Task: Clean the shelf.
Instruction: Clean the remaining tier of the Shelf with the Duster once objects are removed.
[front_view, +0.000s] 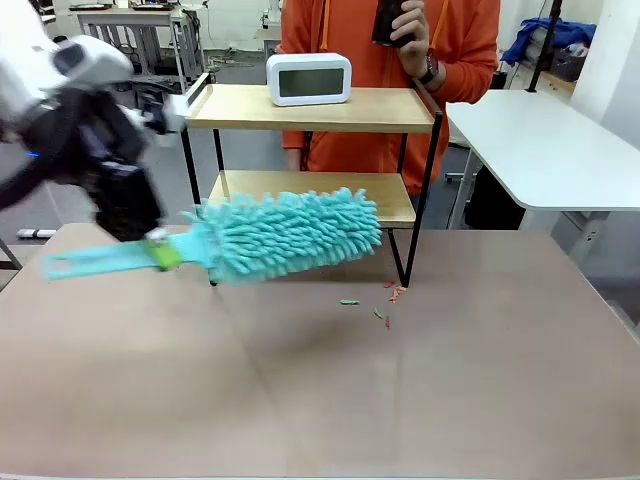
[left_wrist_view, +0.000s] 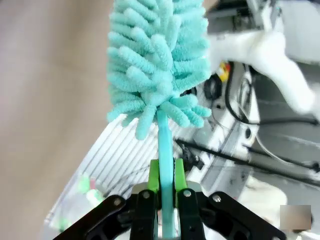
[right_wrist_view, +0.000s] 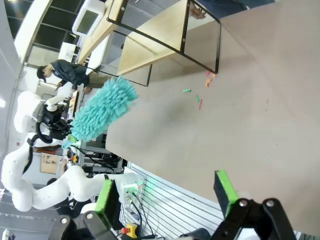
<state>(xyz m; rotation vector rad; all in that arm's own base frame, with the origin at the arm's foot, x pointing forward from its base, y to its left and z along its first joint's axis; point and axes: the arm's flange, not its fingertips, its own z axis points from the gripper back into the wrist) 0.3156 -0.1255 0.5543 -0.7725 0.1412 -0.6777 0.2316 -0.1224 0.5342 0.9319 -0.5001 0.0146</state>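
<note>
Broadly, the big beige tabletop (front_view: 320, 400) is taking up the lower two thirds of the front view, and a person in an orange top (front_view: 460, 40) is standing at the upper middle. Just in front of that person the shelf (front_view: 390, 110), a small two-tier rack of light wooden boards in a thin black metal frame, is standing upright at the upper centre. It is looking light and stiff, likely to slide or tip on its thin legs under a firm push. Its smooth boards are offering little grip, so the black side rails or corner posts are probably the places to steady it. A fluffy turquoise microfibre duster (front_view: 285, 235) is being held in the air across the middle left of the frame, in front of the lower board; whether it is touching is unclear. A white rectangular digital clock (front_view: 309, 79) is sitting loose on the top board. The left gripper (left_wrist_view: 166, 172) is pinching the duster's flat turquoise handle between its green pads (left_wrist_view: 154, 175), while the right gripper (right_wrist_view: 165, 192) is hanging with fingers wide apart, gripping nothing. Small red and green scraps (front_view: 385, 300) are lying by the shelf's front right leg.
</note>
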